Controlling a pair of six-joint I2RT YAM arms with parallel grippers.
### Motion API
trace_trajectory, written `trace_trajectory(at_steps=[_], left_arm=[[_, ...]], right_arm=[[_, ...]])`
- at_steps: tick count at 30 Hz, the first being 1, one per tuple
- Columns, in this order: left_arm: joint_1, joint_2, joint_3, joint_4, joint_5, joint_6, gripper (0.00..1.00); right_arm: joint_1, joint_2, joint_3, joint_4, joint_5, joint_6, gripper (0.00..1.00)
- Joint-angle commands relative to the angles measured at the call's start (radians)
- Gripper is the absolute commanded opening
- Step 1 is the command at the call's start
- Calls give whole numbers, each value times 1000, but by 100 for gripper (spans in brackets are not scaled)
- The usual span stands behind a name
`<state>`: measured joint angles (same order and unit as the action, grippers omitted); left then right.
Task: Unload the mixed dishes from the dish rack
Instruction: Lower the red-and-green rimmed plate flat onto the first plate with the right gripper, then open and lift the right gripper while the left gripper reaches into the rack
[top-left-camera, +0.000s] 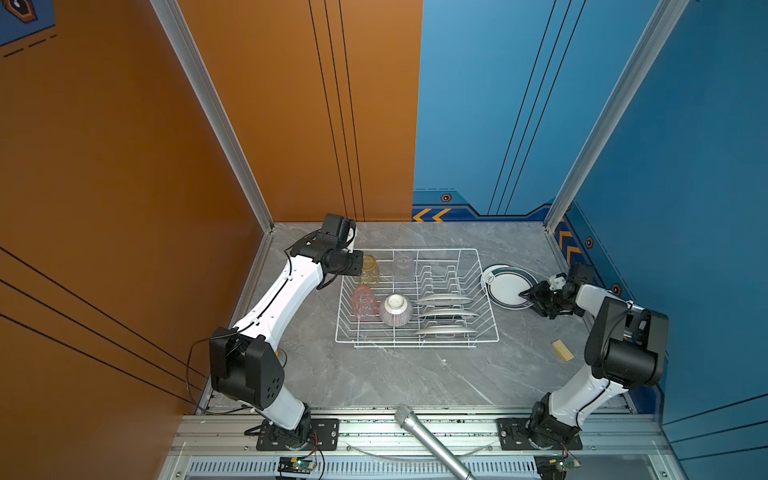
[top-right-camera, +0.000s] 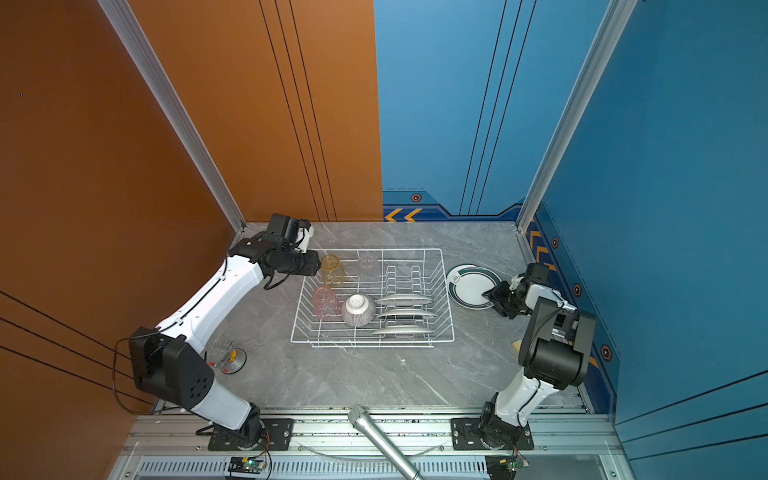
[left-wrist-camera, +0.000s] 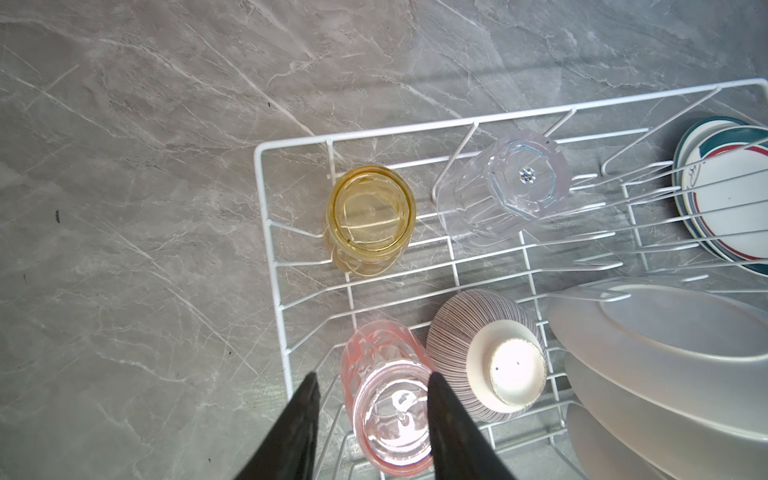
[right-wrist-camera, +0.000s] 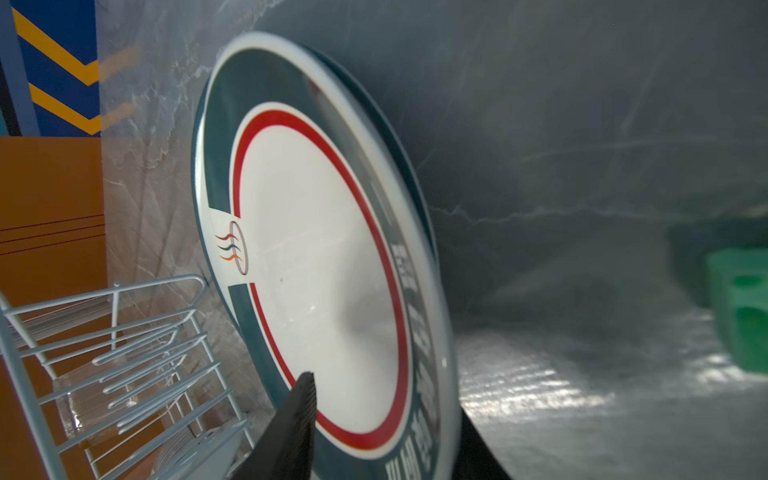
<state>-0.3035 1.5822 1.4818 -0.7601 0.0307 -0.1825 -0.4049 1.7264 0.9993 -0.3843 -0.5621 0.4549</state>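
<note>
Presently we see the dish rack (top-left-camera: 415, 341) sitting mid-surface, nearer the far edge. Inside it, three plates (top-left-camera: 442, 314) stand on edge in the slot wires of its right half. A striped bowl (top-left-camera: 395, 309) lies upside down beside them, with a pink tumbler (top-left-camera: 364, 301) next to it at the rack's left side. An amber tumbler (top-left-camera: 370, 270) and a clear tumbler (top-left-camera: 404, 266) sit along the rack's far side.

Our left end effector (left-wrist-camera: 372, 374) hangs above the pink tumbler, fingers parted and gripping nothing.

Toward the surface's right edge, just beside the rack, a dark-rimmed plate (top-left-camera: 505, 286) lies on a second plate (left-wrist-camera: 677, 195). Our right end effector (top-left-camera: 527, 297) straddles the top plate's rim, one finger over its face. It does not clamp the plate.
</note>
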Motion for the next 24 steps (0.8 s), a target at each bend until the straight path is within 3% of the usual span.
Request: trace_trajectory(at_steps=[1, 24], left_arm=[[-10, 15, 28, -16, 18, 9, 44], [-37, 5, 21, -17, 12, 28, 43]], right_arm=[[12, -34, 31, -71, 62, -48, 45], [147, 32, 147, -189, 291, -67, 71]])
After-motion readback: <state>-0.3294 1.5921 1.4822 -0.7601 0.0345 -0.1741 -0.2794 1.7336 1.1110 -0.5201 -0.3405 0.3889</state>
